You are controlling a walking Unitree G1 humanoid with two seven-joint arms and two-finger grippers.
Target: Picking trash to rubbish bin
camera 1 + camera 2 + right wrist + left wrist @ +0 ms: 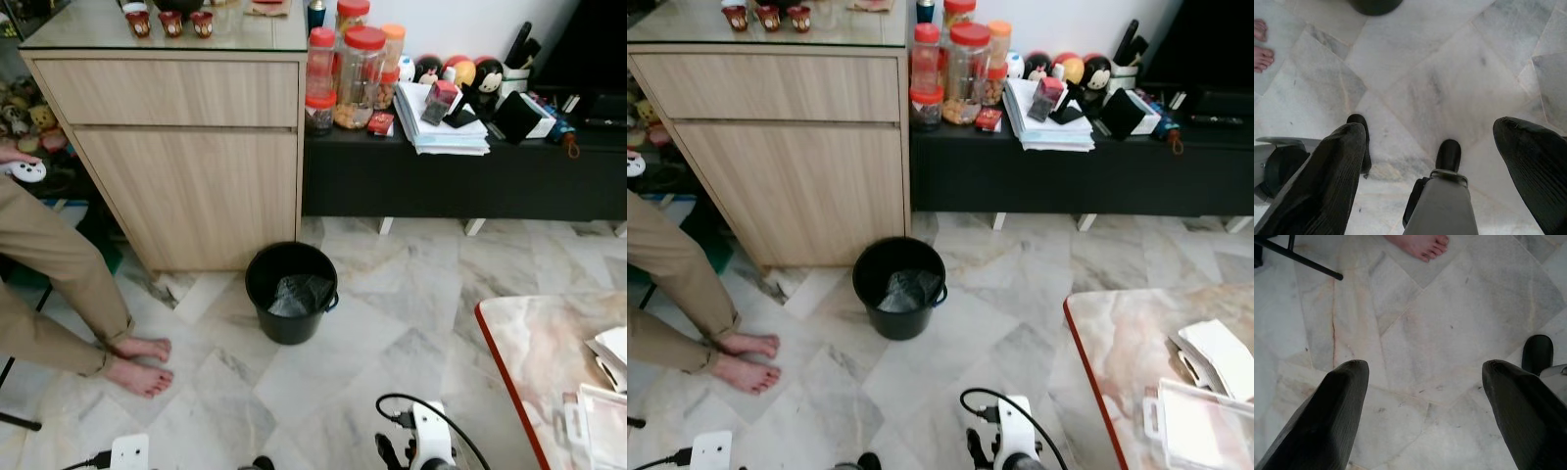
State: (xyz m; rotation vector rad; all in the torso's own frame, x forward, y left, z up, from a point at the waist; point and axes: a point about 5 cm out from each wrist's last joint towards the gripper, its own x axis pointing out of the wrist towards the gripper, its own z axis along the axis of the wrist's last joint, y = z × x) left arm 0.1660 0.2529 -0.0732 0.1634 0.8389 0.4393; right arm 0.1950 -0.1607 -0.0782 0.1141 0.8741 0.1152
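Bin (291, 291): on floor (392, 294), just before cabinet (186, 157), dark liner inside.
Left gripper (1422, 416): jaws open, over bare floor.
Right gripper (1427, 181): jaws open, empty.
Person's feet (137, 362): left of bin.

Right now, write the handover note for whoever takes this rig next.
Left claw: open, holding nothing, hanging over bare marble floor.
Right claw: open, holding nothing, low over the floor.
Black bin: on the floor by the wooden cabinet, dark bag or wrapper lying inside.
A seated person's bare feet are left of the bin; steer around them.
Done: nothing in hand; whether the bag is earlier trash cannot be told.
Left: find trash, perhaps on the marble table, carry it to the bin.
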